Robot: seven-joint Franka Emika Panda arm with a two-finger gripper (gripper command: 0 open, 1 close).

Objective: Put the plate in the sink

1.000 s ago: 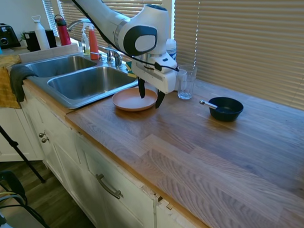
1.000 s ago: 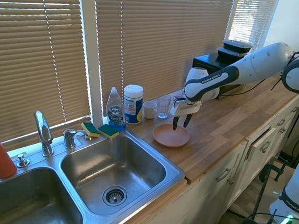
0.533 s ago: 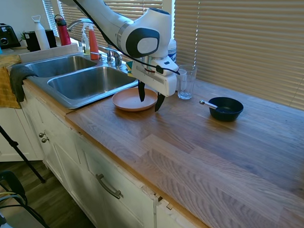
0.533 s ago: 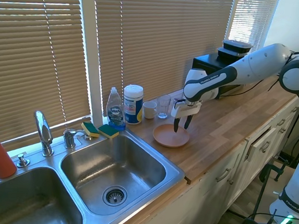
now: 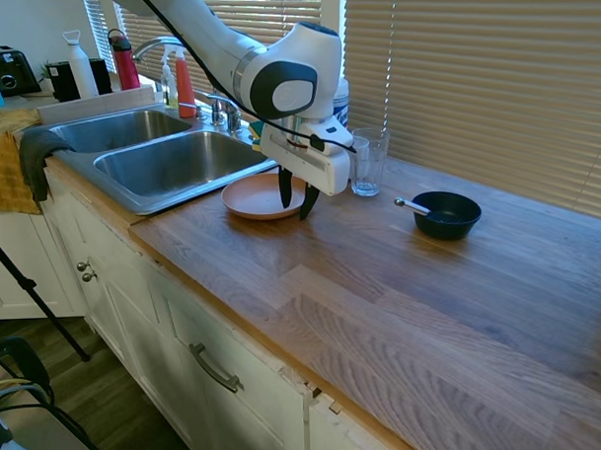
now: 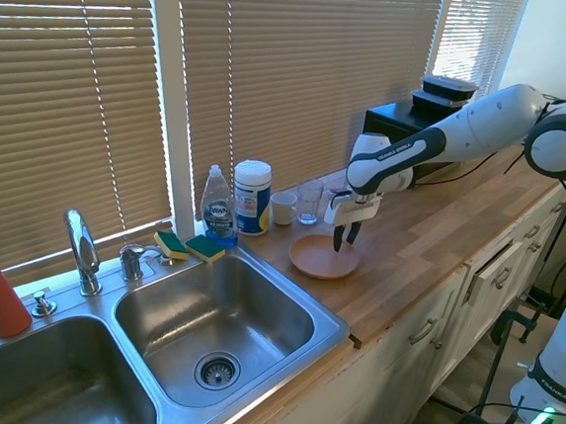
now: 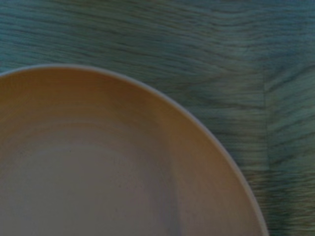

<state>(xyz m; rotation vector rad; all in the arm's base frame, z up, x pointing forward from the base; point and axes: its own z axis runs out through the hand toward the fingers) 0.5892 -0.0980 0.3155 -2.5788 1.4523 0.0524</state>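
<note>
**Grasp phase at the plate rim, nothing lifted yet**

While the jaws sit at the plate's rim on the side away from the sink, they look narrowed but still more than half open; one finger reads inside the rim and one outside. I can't tell whether they actually pinch the rim, so call them partly closed, contact unconfirmed.

Step in hand, as I judge it: closing on the rim for pickup. Transport to the sink hasn't started. The plate lies flat on the countertop.

Next move needs:
- a firm pinch on the low rim. It's thin and shallow, so slip or tilt is the risk.
- a lift high enough to clear the sink's raised steel edge.
- a short carry toward the near basin, then a low release so it doesn't clatter.

Plate: round, shallow, matte salmon-orange, low raised rim, empty. In the wrist view it fills most of the frame, with smooth faint concentric rings and wood grain beyond the edge.

Position relative to the sink: the plate is just beside the near basin's corner, close to the rim; touching or not, I can't tell. The drinking glass stands farther from the sink, just past the jaws. The dark bowl with spoon is farther still, well apart from the carry path. Sponges and a soap bottle sit along the sink's back edge, by the faucet.
</note>
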